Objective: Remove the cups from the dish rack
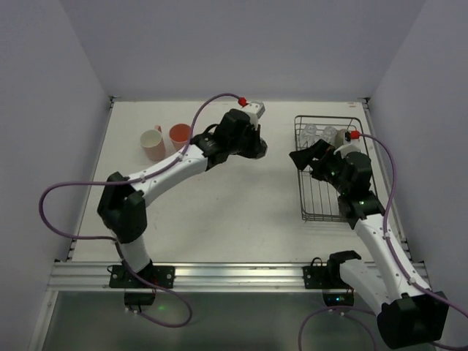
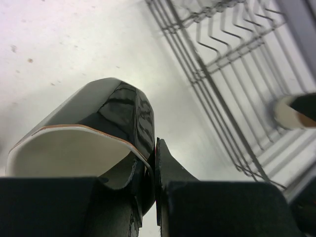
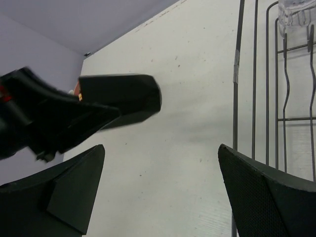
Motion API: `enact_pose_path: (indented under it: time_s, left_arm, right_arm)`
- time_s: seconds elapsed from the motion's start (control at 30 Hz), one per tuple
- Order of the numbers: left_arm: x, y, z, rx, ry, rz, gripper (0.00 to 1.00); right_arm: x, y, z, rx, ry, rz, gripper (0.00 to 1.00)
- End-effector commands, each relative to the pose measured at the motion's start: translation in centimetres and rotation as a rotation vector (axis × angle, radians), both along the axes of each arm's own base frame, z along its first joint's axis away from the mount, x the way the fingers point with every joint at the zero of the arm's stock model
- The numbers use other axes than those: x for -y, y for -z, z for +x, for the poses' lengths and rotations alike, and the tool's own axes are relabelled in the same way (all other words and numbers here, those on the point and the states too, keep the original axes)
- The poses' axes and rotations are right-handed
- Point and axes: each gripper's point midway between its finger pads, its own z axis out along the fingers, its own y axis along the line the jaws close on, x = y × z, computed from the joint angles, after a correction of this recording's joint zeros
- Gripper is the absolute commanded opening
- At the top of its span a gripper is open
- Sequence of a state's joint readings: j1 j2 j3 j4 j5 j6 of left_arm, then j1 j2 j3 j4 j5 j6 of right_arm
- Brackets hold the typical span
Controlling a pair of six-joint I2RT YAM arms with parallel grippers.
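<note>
L gripper (image 2: 154,165) clamped on rim of black mug (image 2: 111,118): one finger inside the cream interior, other outside. Mug is outside the dish rack (image 1: 329,175), just left of it. R gripper (image 3: 163,192) has jaws spread wide w/ nothing btwn them, at rack's left edge. At rack's far end: clear glasses (image 1: 319,134). Well left of rack, upright on table (image 1: 219,212): pale pink mug (image 1: 152,144) & salmon tumbler (image 1: 179,134).

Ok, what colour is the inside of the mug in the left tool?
Cream, on a glossy black mug; best in the left wrist view.
</note>
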State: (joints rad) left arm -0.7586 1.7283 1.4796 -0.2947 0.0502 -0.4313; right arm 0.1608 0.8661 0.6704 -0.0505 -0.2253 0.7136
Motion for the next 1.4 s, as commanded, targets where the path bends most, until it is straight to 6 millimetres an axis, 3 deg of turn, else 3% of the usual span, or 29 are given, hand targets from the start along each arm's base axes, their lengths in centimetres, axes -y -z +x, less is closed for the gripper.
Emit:
enact_pose_path:
  time_s: [0.0,0.03,0.07,0.13,0.23,0.47,0.57,0.6,0.73,0.9,1.0,1.17,1.27,1.37]
  left_arm:
    - [-1.4,1.3,4.2,0.071,-0.075,0.231,0.00]
    - [-0.4,2.1,5.8,0.071,-0.081,0.257,0.00]
    - [-0.8,3.4,6.0,0.041,-0.086,0.311,0.00]
    - [-0.3,4.0,8.0,0.058,-0.105,0.365,0.00]
    - [-0.2,5.1,9.5,0.061,-0.109,0.424,0.00]
    - [-0.8,8.3,9.9,-0.002,-0.052,0.474,0.03]
    - [-1.1,8.9,9.8,-0.017,-0.046,0.487,0.20]
    - [-1.2,9.0,9.8,-0.017,-0.043,0.492,0.31]
    - [-1.7,9.3,9.9,-0.016,-0.062,0.517,0.48]
    - [-2.0,8.5,10.0,0.000,-0.083,0.517,0.61]
    - [-1.9,6.9,10.1,0.030,-0.093,0.484,0.65]
    - [-1.6,4.9,9.9,0.057,-0.093,0.437,0.67]
    - [-1.4,3.2,9.7,0.076,-0.096,0.397,0.71]
    - [-0.6,-0.4,9.3,0.109,-0.093,0.300,0.83]
  right_arm:
    - [1.4,-0.5,-0.5,0.027,0.048,-0.074,0.99]
    - [1.6,-0.6,-0.8,0.035,0.051,-0.080,0.99]
    - [1.7,-0.5,-0.9,0.037,0.053,-0.091,0.99]
    - [1.9,-0.3,-1.3,0.036,0.057,-0.100,0.99]
    - [1.8,0.1,-1.9,0.036,0.046,-0.101,0.99]
    - [2.0,0.1,-2.4,0.047,0.051,-0.105,0.99]
    - [2.0,0.1,-2.3,0.038,0.053,-0.109,0.99]
    - [2.1,0.3,-2.2,0.029,0.055,-0.111,0.99]
    - [2.6,0.3,-2.1,0.011,0.079,-0.139,0.99]
    - [3.8,0.3,-2.3,-0.011,0.123,-0.187,0.99]
    - [4.7,0.6,-2.4,-0.038,0.164,-0.222,0.99]
    - [6.7,0.7,-2.6,-0.062,0.258,-0.271,0.99]
    - [7.8,1.0,-2.8,-0.082,0.308,-0.298,0.96]
    - [10.0,2.2,-2.7,-0.132,0.415,-0.339,0.91]
